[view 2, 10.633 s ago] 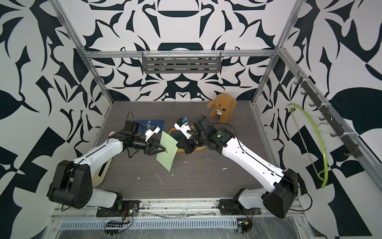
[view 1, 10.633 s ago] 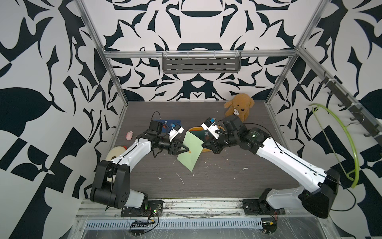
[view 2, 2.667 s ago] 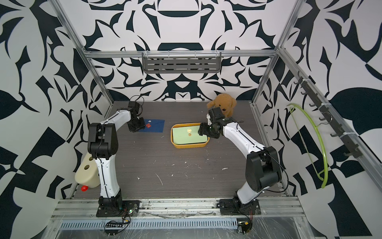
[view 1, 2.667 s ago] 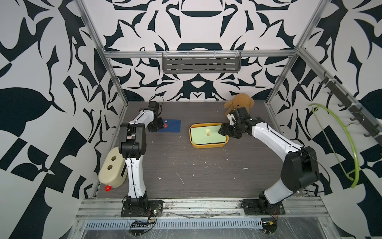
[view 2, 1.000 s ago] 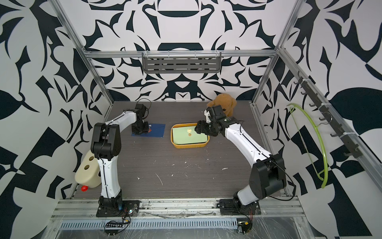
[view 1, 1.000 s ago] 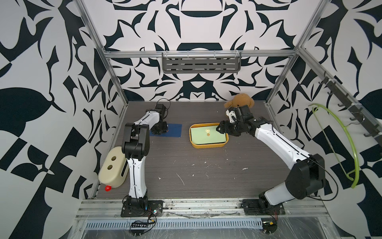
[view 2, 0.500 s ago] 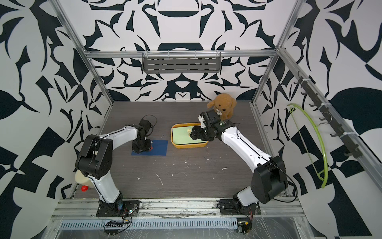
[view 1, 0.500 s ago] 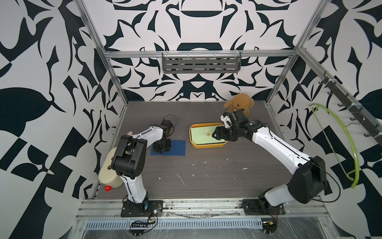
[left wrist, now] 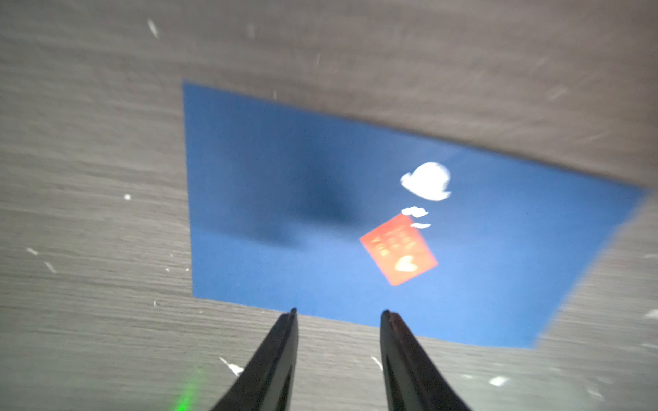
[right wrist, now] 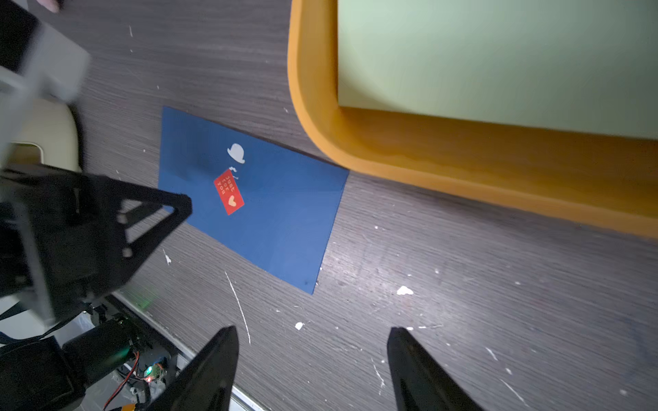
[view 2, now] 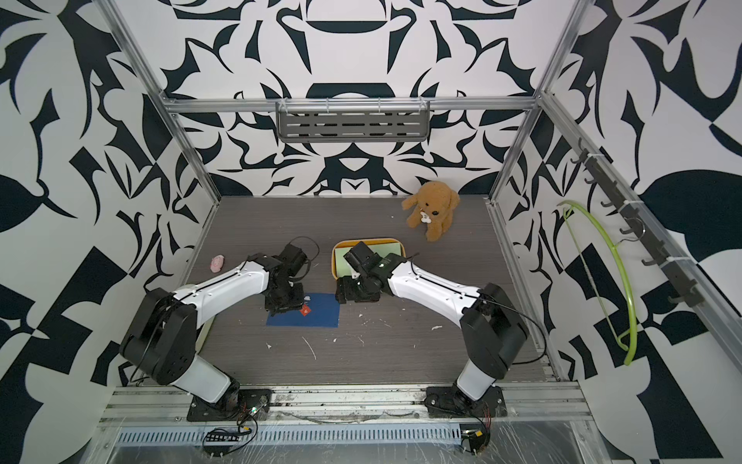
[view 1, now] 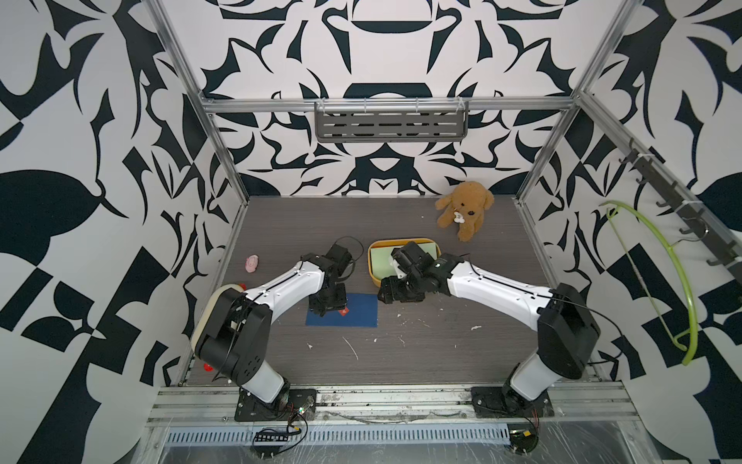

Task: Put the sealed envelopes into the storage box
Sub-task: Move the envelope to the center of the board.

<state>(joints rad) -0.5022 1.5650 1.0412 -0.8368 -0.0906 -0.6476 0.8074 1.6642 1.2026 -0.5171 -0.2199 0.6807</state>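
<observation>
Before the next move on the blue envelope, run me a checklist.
1. The navy envelope lies flat on the table, outside the storage box: ok.
2. Its red sticker seal is in place: ok.
3. The left gripper is open, nothing between the jaws: ok.
4. The right gripper is open and empty: ok.
5. Left fingertips touching the envelope's edge: cannot tell, blurred.
6. Room in the box above the light green envelope: ok.

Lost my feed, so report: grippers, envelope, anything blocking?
Left gripper open at edge of blue envelope. Right gripper open, empty. Envelope flat on table, outside mustard storage box. Nothing between.
</observation>
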